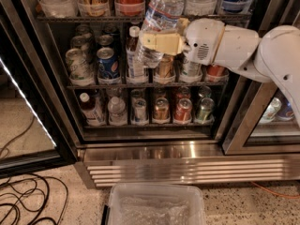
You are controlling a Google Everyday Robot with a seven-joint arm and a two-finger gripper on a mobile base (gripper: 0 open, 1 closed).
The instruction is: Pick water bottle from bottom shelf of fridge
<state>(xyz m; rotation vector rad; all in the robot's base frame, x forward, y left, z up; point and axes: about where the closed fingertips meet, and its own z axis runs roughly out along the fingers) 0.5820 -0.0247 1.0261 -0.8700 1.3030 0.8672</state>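
Water bottle (164, 13), tilted at 12 o'clock, clamped low on its body by gripper (152, 43) there; probably light, thin-walled, slippery; best held gently around ribbed middle.

Light strip (28, 102) glares left; gripper (146, 43) before the fridge (187, 165) evenly lit.

Arm (276, 55): white, enters from right, extended left.
Wrist (208, 41): level, rounded housing.
Gripper (149, 43): upper centre, 2 tan fingers clamped around water bottle (161, 13).
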